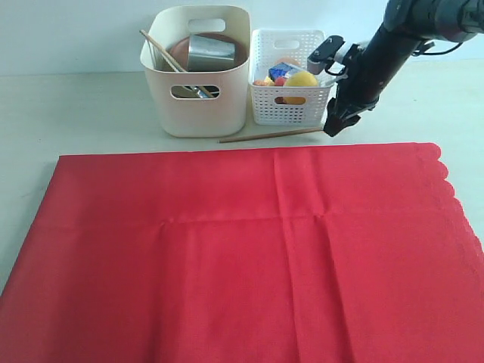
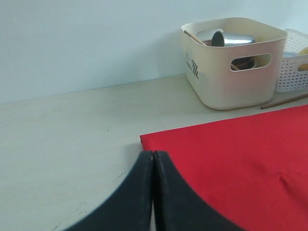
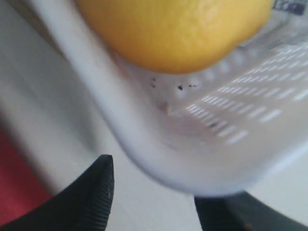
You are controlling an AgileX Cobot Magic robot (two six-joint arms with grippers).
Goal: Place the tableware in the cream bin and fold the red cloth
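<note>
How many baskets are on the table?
2. The cream bin stands behind the red cloth; the white lattice basket sits close beside it. None seems hidden.

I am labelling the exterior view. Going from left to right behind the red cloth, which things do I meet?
cream bin → white lattice basket → right gripper

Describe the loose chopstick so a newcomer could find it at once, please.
Past the far edge of the red cloth stand a cream bin and a white basket. The chopstick lies flat on the table between cloth and those two: a thin tan stick, the only tableware seen outside the bin.
</note>
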